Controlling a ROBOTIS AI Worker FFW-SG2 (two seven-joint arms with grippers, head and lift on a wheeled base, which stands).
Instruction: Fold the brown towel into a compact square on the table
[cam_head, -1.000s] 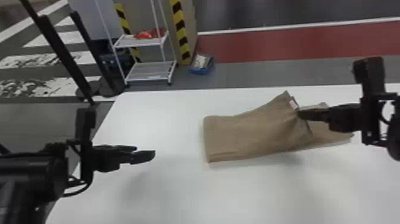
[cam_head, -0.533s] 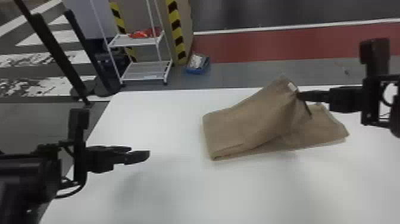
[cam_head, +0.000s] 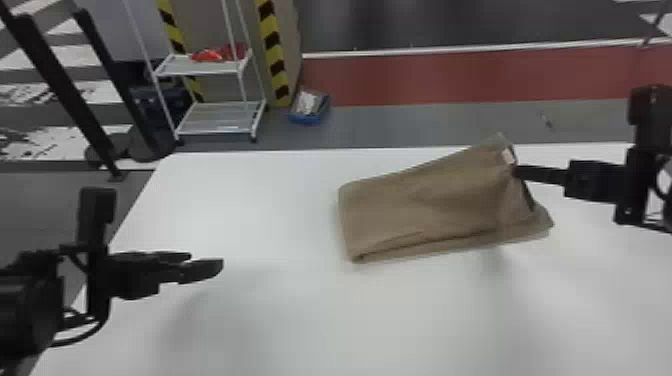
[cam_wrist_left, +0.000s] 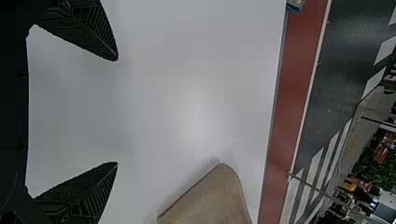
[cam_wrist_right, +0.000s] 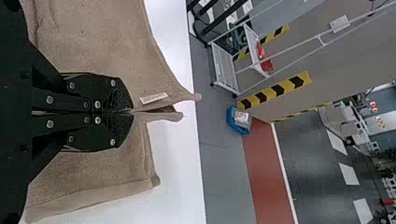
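To the left of the right gripper (cam_wrist_right: 131, 112), by whose closed fingers its labelled edge is pinched, the brown towel (cam_head: 425, 205) is laid lengthwise toward the left gripper (cam_wrist_left: 116, 111), which is spread, empty and farther from it

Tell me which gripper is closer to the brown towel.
Right. The right gripper is shut on the brown towel near its white tag; the left gripper hovers open over the table, off to the towel's left.

brown towel (cam_head: 430, 200): 1
towel tag (cam_head: 508, 156): 1
desk (cam_head: 400, 320): 1
white rack (cam_head: 197, 71): 1
rack shelves (cam_head: 220, 119): 2 visible
blue bin (cam_head: 306, 119): 1
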